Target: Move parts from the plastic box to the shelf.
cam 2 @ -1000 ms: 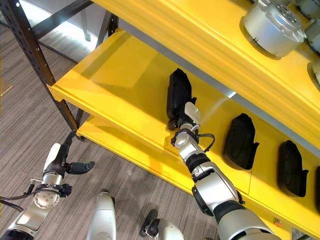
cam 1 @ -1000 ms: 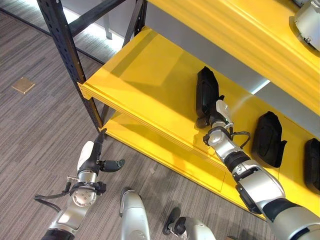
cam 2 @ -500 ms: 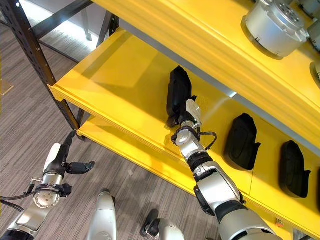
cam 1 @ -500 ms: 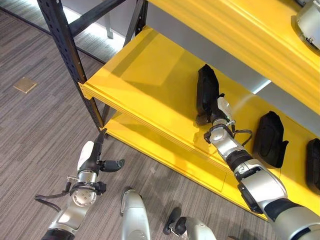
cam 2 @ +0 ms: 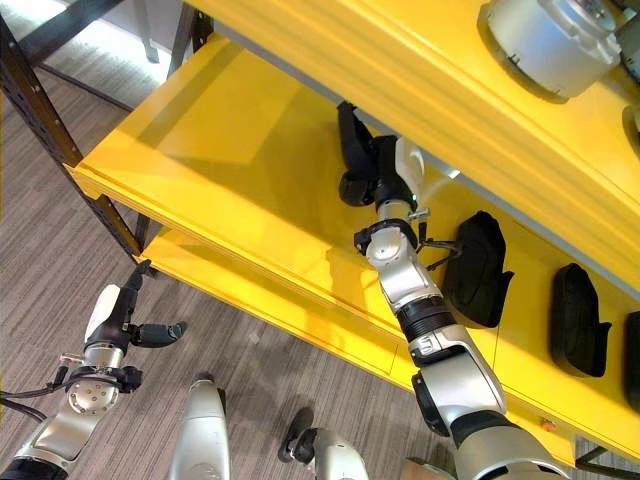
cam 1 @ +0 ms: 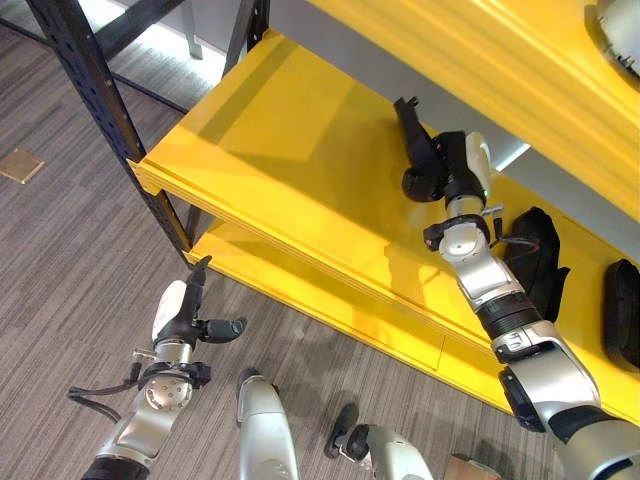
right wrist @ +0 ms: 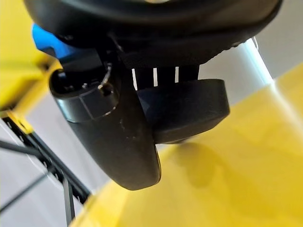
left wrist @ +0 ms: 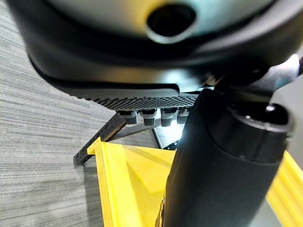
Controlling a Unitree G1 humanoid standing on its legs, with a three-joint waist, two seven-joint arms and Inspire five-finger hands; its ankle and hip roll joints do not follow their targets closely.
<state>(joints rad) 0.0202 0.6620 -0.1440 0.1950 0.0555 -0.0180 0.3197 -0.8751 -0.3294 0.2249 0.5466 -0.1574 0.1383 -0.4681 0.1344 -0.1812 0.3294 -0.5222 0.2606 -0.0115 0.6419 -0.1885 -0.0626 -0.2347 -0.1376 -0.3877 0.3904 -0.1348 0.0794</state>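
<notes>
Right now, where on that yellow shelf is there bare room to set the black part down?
The widest bare patch runs from the shelf's corner by the dark upright post across to the right hand, shut on the black part. Past that hand it is crowded: black parts lie in a row with narrow gaps. The left hand hangs over the floor.

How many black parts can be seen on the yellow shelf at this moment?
4. One black part is in the right hand, above the shelf board. Three lie to its right: first, second, third at the view's edge. More may be hidden beyond.
</notes>
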